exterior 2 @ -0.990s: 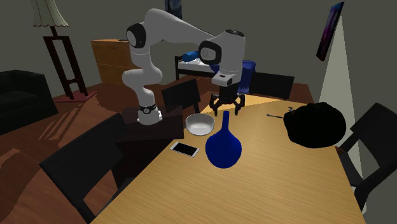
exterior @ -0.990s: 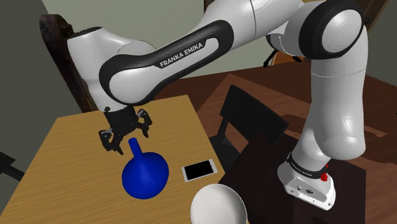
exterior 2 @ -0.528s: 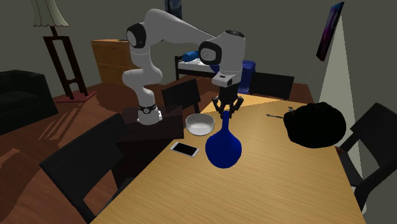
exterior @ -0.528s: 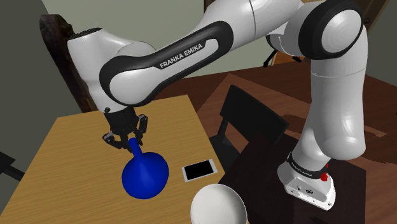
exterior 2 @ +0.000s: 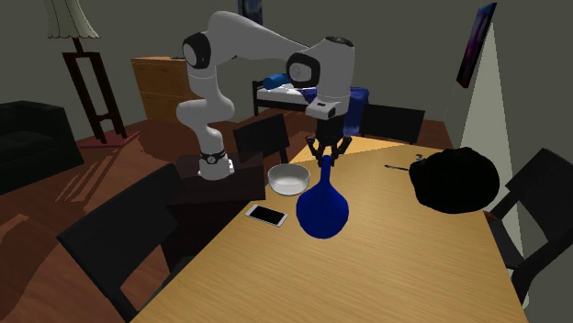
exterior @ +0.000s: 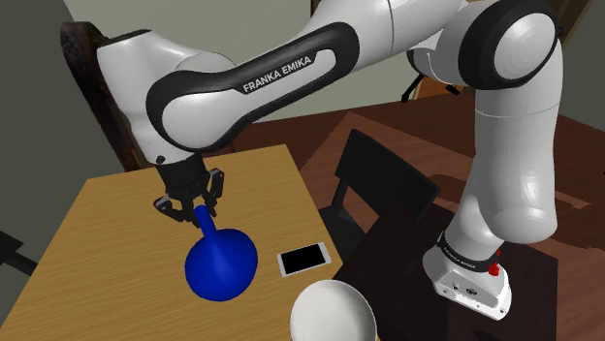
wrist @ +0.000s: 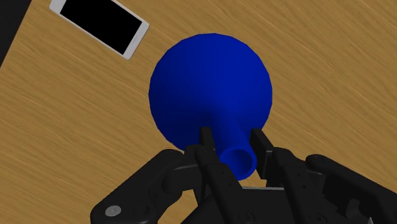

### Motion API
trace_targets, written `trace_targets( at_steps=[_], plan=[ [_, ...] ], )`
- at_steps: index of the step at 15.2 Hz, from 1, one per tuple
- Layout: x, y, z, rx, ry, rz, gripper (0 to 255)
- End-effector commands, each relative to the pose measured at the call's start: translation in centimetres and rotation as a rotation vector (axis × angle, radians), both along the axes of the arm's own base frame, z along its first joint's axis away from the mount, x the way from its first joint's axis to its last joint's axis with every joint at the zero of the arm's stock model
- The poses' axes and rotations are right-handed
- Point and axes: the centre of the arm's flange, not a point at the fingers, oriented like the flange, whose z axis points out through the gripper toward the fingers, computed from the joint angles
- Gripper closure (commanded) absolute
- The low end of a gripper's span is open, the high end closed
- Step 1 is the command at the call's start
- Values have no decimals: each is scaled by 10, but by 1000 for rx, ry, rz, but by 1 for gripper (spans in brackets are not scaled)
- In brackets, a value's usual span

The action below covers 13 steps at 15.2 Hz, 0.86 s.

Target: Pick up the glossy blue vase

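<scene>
Shoulder view: the gripper (exterior: 191,207) clasps the thin neck of the blue vase (exterior: 221,268), whose round body is just beside the phone (exterior: 304,259), over the wooden table (exterior: 107,271). Second exterior view: the vase is upright beside the phone. Wrist view: both fingers (wrist: 205,145) press the neck's sides, narrowly apart.

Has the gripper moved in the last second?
Yes. The gripper has closed its jaws on the blue vase at the neck and edged up, away from the phone, in the shoulder view.
</scene>
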Motion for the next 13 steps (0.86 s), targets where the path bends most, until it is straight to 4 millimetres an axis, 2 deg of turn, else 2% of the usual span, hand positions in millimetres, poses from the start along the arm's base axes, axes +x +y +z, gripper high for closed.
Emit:
trace_targets(
  at_steps=[1, 11, 13],
  plan=[
    [1, 1, 11, 1, -1, 0, 255],
    [1, 1, 64, 1, -1, 0, 255],
    [1, 1, 64, 1, -1, 0, 255]
  ],
)
